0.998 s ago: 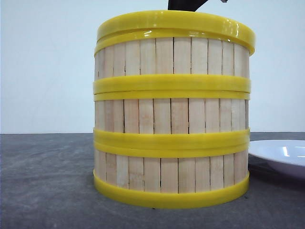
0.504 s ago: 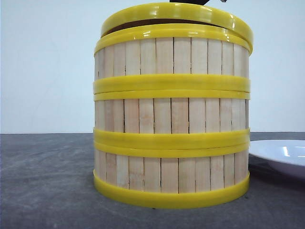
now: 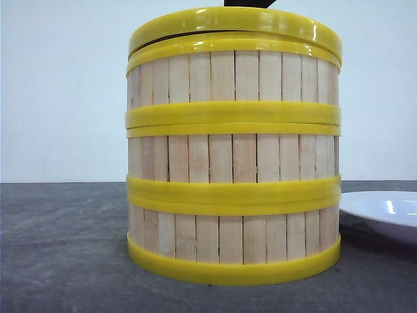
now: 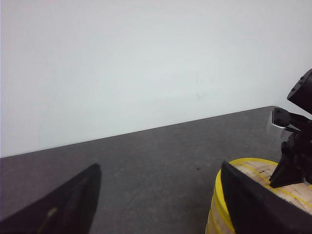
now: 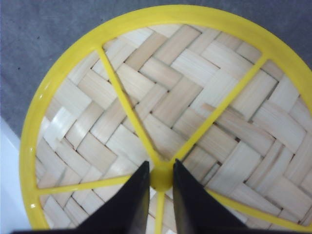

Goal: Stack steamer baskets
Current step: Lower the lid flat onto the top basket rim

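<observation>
Three steamer baskets stand stacked in the front view: the bottom one (image 3: 234, 238), the middle one (image 3: 234, 156) and the top one (image 3: 234, 81). A flat yellow-rimmed woven lid (image 3: 234, 19) lies on the top basket, its left side a little raised with a thin dark gap under it. In the right wrist view my right gripper (image 5: 161, 170) is shut on the lid's yellow centre knob (image 5: 161, 179). My left gripper (image 4: 159, 165) is open and holds nothing, off to one side of the stack (image 4: 219, 204).
A white plate (image 3: 384, 212) lies on the dark grey table (image 3: 65, 248) just right of the stack. In the left wrist view the right arm (image 4: 297, 151) stands over the lid. A pale wall is behind.
The lid has come down and shifted slightly left; its raised left edge sits lower than half a second ago. The stack has nudged a little to the left.
</observation>
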You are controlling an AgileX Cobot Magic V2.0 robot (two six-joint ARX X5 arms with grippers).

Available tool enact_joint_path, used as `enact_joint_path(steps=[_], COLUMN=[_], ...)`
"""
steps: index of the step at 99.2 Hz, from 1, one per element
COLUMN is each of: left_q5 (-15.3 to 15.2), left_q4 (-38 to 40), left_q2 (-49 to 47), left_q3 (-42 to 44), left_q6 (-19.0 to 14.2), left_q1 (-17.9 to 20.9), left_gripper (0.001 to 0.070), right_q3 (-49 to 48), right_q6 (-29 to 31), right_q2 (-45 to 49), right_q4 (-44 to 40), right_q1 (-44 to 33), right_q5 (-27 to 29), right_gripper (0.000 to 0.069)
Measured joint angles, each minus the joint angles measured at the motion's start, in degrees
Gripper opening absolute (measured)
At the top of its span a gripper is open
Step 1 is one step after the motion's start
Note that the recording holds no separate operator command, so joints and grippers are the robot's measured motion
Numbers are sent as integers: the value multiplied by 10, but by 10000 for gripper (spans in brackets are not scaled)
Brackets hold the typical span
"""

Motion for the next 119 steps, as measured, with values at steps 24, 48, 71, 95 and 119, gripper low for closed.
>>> enact_joint_path(steps=[24, 48, 71, 95, 119], left_q5=[0, 0, 0, 0, 0], left_q4=[0, 0, 0, 0, 0], left_q2=[0, 0, 0, 0, 0], left_q3=[0, 0, 0, 0, 0], left_q6=[0, 0, 0, 0, 0], left_q1=[0, 0, 0, 0, 0], left_gripper=[461, 461, 461, 461, 461], right_q3=[0, 0, 0, 5, 70], right_q6=[0, -5, -8, -11, -38], right_q2=[0, 1, 1, 5, 8], right_q4=[0, 0, 0, 0, 0], right_q1=[0, 3, 4, 8, 8], right_q5=[0, 3, 6, -3, -3], right_gripper=[48, 48, 91, 298, 352])
